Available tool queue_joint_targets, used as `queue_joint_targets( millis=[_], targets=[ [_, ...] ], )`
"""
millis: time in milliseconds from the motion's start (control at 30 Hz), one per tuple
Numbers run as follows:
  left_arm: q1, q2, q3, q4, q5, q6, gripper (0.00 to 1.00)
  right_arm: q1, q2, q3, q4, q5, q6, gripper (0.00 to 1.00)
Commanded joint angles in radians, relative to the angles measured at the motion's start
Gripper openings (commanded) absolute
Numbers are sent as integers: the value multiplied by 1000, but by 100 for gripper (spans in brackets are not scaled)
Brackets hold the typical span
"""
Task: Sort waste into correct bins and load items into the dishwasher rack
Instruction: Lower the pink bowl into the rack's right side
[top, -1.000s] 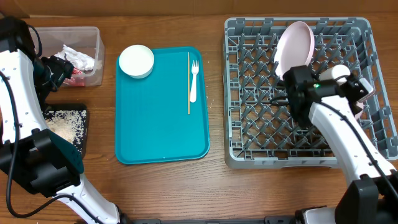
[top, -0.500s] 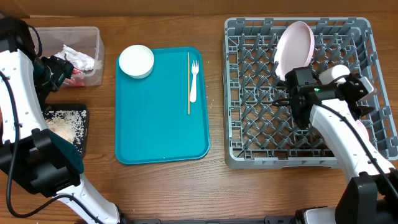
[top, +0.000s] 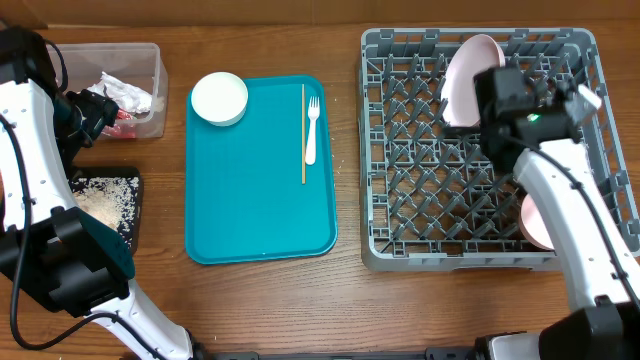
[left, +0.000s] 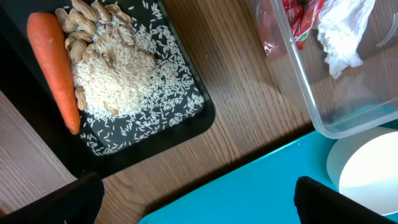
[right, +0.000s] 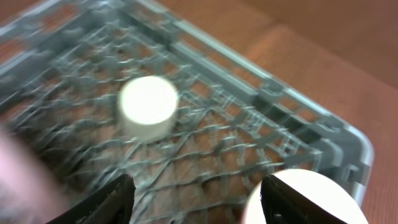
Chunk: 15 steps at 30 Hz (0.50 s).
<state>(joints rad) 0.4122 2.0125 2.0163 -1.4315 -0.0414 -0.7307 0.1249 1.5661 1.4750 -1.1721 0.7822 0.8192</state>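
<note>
the left gripper (left: 199, 208) hangs above the wooden table (left: 249, 118), between the shallow black rectangular tray (left: 158, 142) and the clear plastic rectangular tub (left: 348, 124). its 2 dark fingers (left: 78, 199) stand far apart with nothing between them. in the black tray lie the orange carrot (left: 55, 68) and, touching it, the beige grainy food scraps (left: 118, 78). the tub holds the crumpled red wrapper (left: 297, 18) and the crumpled white paper napkin (left: 339, 31), side by side. on the large flat teal tray (top: 260, 200) sit 1 small white bowl (top: 219, 98) at its far left corner, the white plastic fork (top: 312, 125), and the thin wooden stick (top: 303, 130) just beside the fork.

the right gripper (right: 193, 199) is over the large square grey plastic rack (top: 400, 200), its fingers spread wide and empty; its wrist view is blurred. in the rack the round white-pink plate (top: 470, 65) leans on edge among the pegs. the white cup (right: 148, 106) stands on the grid floor. a small pink bowl (top: 535, 222) rests near the rack's near right corner, partly hidden by the arm.
</note>
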Motion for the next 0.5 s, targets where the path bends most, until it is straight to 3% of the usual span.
queue_joint_targets(
  millis=[0,133,467],
  targets=[
    [-8,3,-2,0,-11,-10,100,-8,-20,124,-16,-288,-244,69],
    [-8,3,-2,0,-11,-10,100,-64,-19,159,-63,-454,-394,80],
    [-8,3,-2,0,-11,-10,100,-303,-4,61,-275,-542,-401,81]
  ],
)
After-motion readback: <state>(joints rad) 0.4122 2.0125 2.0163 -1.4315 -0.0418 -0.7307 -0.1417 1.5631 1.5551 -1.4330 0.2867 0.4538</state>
